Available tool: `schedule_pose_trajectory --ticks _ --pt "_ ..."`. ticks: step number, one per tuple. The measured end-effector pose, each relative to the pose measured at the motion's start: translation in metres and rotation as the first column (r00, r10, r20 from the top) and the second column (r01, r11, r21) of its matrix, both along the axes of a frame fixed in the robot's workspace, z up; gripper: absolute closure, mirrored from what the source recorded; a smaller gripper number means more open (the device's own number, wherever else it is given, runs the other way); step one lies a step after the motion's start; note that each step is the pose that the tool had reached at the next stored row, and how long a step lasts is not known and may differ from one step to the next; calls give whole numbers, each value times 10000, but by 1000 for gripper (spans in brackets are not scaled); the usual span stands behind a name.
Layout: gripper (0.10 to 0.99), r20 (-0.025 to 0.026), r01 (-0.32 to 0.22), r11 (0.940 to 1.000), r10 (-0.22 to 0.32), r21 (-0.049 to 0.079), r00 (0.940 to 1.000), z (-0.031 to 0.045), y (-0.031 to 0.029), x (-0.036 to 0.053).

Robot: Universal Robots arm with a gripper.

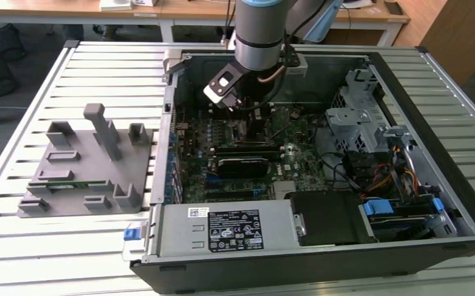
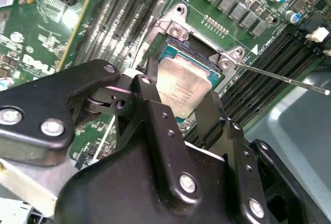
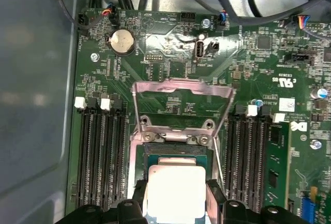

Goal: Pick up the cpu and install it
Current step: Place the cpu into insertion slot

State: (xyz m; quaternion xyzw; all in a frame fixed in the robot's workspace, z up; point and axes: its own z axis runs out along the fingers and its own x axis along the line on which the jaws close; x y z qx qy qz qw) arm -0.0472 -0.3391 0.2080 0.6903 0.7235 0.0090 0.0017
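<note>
Watching the fingers (image 2: 209,115) grasping the cpu (image 2: 183,87) by two opposite edges, I am holding it just over the open socket (image 3: 170,151) (its load plate (image 3: 181,84) is standing raised). In the exterior view, the arm (image 1: 258,31) is reaching down near 12 o'clock of the computer case (image 1: 303,274) on the desk (image 1: 97,80).

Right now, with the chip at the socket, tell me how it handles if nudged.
The chip looks flat and stiff: unlikely to bend. Its smooth metal top and thin edges could slip in the pincer. Probably light, easily tilted at the socket.
</note>
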Motion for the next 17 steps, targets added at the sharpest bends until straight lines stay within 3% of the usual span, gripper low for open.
schedule_pose_trajectory --ticks 17 --pt "553 -5 111 9999 -111 0 9999 -108 12 7"
